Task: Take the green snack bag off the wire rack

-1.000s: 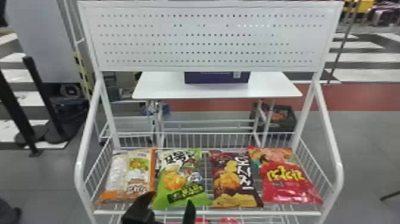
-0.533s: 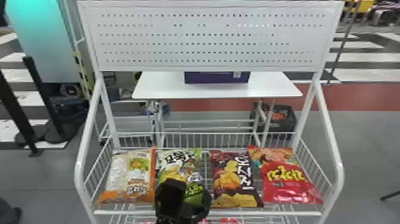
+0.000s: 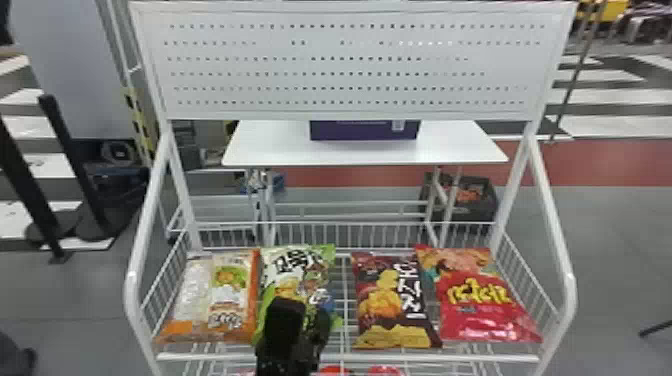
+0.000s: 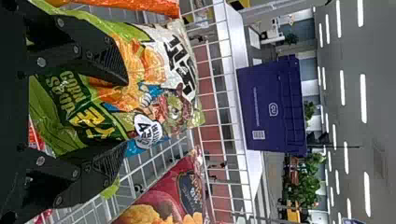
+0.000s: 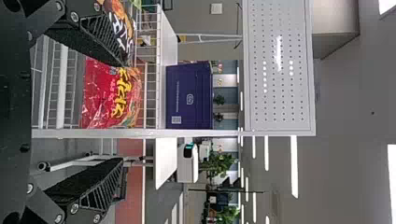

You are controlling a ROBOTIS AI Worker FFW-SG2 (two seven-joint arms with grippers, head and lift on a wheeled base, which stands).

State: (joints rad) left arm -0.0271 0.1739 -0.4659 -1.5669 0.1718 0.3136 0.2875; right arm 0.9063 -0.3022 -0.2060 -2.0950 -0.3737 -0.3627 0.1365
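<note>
The green snack bag (image 3: 297,262) lies on the wire rack (image 3: 450,358), second from the left. My left gripper (image 3: 303,315) is at the bag's lower half, which its dark fingers partly cover. In the left wrist view the left gripper (image 4: 126,113) is closing on the green snack bag (image 4: 159,56), whose front bulges between the two fingers; green film shows beyond both of them. The right gripper (image 5: 125,112) stands open in front of the rack's right side, with nothing held.
An orange-and-white bag (image 3: 215,295) lies left of the green one. To its right are a brown bag (image 3: 382,300) and a red bag (image 3: 480,310). White side rails and a perforated panel (image 3: 350,65) frame the rack. Behind it, a table (image 3: 280,150) holds a purple box (image 3: 360,131).
The left gripper has moved down and forward onto the green bag, and its fingers are coming together on it. The bag looks squeezed narrower; the other bags have stayed put.
</note>
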